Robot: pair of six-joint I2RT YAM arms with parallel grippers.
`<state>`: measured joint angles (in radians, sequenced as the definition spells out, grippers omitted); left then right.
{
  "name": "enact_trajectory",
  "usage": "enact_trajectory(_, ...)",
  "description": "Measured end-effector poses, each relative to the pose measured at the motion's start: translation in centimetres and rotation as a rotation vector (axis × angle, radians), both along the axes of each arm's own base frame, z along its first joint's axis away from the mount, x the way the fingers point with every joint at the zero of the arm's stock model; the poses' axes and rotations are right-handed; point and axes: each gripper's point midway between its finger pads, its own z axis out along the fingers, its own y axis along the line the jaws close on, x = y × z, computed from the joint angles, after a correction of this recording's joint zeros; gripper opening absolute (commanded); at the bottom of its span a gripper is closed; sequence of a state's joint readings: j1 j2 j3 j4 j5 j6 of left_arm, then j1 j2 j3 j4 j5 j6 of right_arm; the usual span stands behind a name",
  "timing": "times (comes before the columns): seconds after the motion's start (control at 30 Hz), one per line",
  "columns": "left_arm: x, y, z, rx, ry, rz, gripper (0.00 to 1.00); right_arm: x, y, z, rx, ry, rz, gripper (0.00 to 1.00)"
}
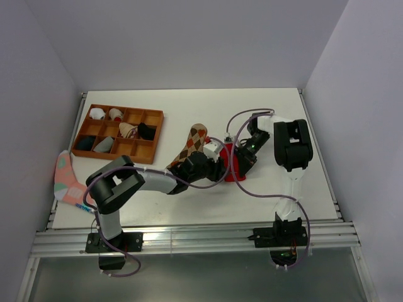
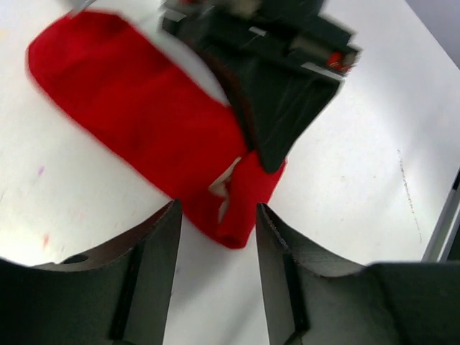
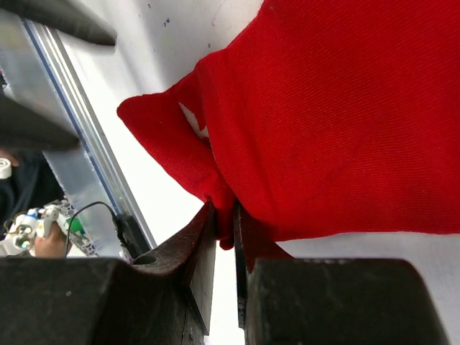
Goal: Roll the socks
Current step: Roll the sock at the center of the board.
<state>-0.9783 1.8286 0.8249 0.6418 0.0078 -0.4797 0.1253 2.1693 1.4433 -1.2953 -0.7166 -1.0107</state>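
The bright red sock point(image 1: 232, 165) lies at the table's centre right, folded at one end with a white marking showing. My right gripper point(image 3: 224, 215) is shut on a fold of this red sock point(image 3: 323, 115) near the end. The left gripper point(image 2: 215, 215) stands open, its fingers on either side of the red sock's point(image 2: 144, 108) folded tip without touching it. In the left wrist view the right gripper point(image 2: 277, 108) presses down on the sock just beyond. The tan argyle sock point(image 1: 196, 139) lies flat just left of the red one, partly under my left arm.
A brown compartment tray point(image 1: 154, 148) at the back left holds several rolled socks. A pink sock point(image 1: 66, 179) hangs over the table's left edge. An aluminium rail point(image 1: 189, 239) runs along the near edge, and white walls close in three sides.
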Motion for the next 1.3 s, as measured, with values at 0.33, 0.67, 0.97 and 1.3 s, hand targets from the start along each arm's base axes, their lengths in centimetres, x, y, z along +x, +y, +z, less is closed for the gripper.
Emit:
enact_trajectory(0.33,0.6,-3.8,1.0,0.042,-0.106,-0.179,0.5,0.1,0.0,0.0,-0.007,0.028,-0.005,0.11)
enact_trajectory(0.67,-0.6,-3.2,-3.2,0.133,-0.05,-0.247,0.49,0.1,0.0,0.0,-0.013,0.05,-0.012,0.11)
enact_trajectory(0.97,-0.1,-3.4,-3.9,0.108,-0.007,-0.245,0.33,0.1,0.0,0.0,-0.018,0.055,-0.017,0.1)
enact_trajectory(1.3,-1.0,-3.8,-4.0,0.031,0.12,-0.254,0.0,0.0,-0.1,-0.1,-0.05,0.064,-0.044,0.12)
